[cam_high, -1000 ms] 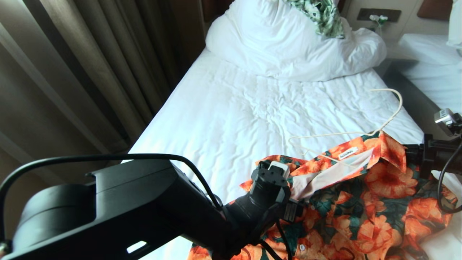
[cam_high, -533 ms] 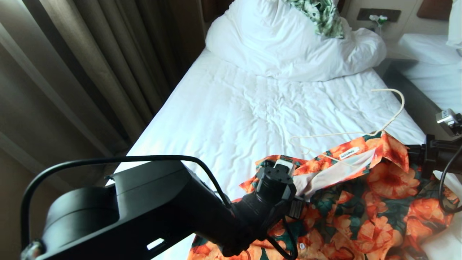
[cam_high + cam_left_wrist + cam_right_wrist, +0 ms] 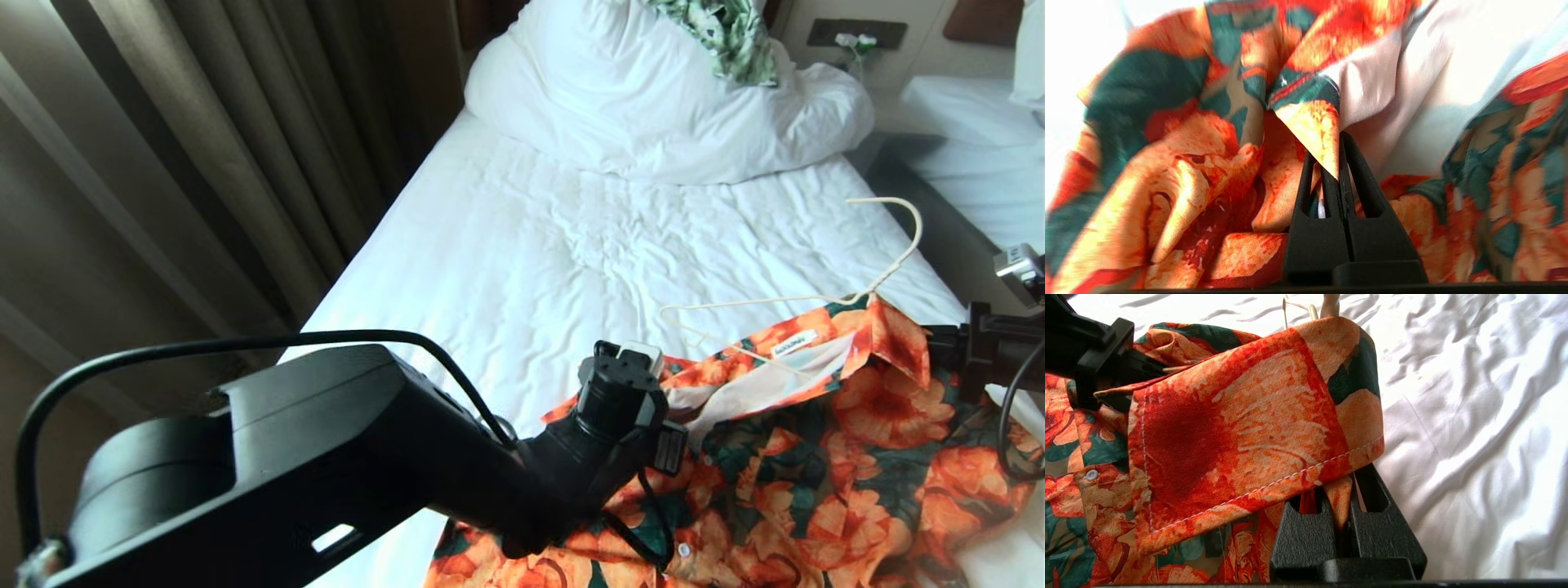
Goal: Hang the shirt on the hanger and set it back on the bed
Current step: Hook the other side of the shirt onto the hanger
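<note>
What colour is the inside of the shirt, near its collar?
The shirt is plain pale off-white inside, clearest in the left wrist view.

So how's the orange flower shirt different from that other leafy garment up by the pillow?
The shirt is orange-flowered on dark green; the leafy garment is green and white. The shirt lies spread at the near end of the bed, pinched by both grippers; the garment sits bunched on the duvet, untouched. Both are printed fabric.

Left end effector [image 3: 1336, 163] closed onto shirt [image 3: 1306, 122] edge, lifting it slightly
</note>
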Available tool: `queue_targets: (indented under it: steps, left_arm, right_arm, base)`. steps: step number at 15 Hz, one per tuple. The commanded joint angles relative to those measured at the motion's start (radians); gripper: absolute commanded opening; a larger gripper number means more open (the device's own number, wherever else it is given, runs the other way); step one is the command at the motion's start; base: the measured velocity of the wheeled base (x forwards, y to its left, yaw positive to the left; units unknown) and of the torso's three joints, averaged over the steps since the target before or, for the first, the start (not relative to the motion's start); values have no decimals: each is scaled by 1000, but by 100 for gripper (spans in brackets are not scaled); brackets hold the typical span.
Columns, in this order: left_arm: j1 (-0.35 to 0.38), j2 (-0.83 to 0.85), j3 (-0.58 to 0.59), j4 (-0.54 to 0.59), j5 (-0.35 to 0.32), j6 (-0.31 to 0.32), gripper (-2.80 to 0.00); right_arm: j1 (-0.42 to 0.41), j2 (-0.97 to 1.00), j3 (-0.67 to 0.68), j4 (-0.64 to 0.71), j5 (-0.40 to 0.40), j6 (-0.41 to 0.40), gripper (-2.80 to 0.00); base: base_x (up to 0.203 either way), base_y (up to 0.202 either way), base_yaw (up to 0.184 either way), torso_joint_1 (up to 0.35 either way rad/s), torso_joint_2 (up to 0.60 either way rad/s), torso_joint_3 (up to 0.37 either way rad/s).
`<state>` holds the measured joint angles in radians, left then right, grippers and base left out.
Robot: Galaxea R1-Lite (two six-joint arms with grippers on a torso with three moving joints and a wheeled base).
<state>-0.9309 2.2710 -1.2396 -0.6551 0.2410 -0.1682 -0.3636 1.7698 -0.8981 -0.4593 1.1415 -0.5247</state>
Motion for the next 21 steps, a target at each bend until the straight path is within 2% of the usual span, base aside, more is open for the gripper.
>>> queue_targets:
  steps: [1,5,6,8,11,15,18,21]
  left_arm:
    - [0,-55,0,-1,2,-2,-280]
    - [21,-167,-2,60,3,-6,-280]
    - [26,-186,6,70,3,-8,-280]
    - [27,-201,49,98,3,-9,-280]
    - [33,-212,131,98,4,-43,-280]
    - [37,-235,192,100,9,-57,-280]
    - [3,-235,223,95,12,-57,-280]
    - [57,-204,202,93,9,-54,-280]
  right_arm:
    - [1,-32,2,-2,28,6,-280]
    - [0,-130,-21,-4,108,197,-280]
    - [1,-142,-28,-4,116,208,-280]
    - [11,-151,-34,-4,150,212,-280]
    - [28,-143,-30,-1,287,212,-280]
    - [42,-151,63,-4,313,183,-280]
    - [0,-127,98,-4,326,128,-280]
    - [-17,-145,149,-4,373,126,-280]
  base:
    - [0,0,0,0,0,0]
    - [0,0,0,0,0,0]
    - [0,0,0,0,0,0]
    - [0,0,0,0,0,0]
    - [0,0,0,0,0,0]
    - [0,0,0,0,0,0]
    - [0,0,0,0,0,0]
    - [0,0,0,0,0,0]
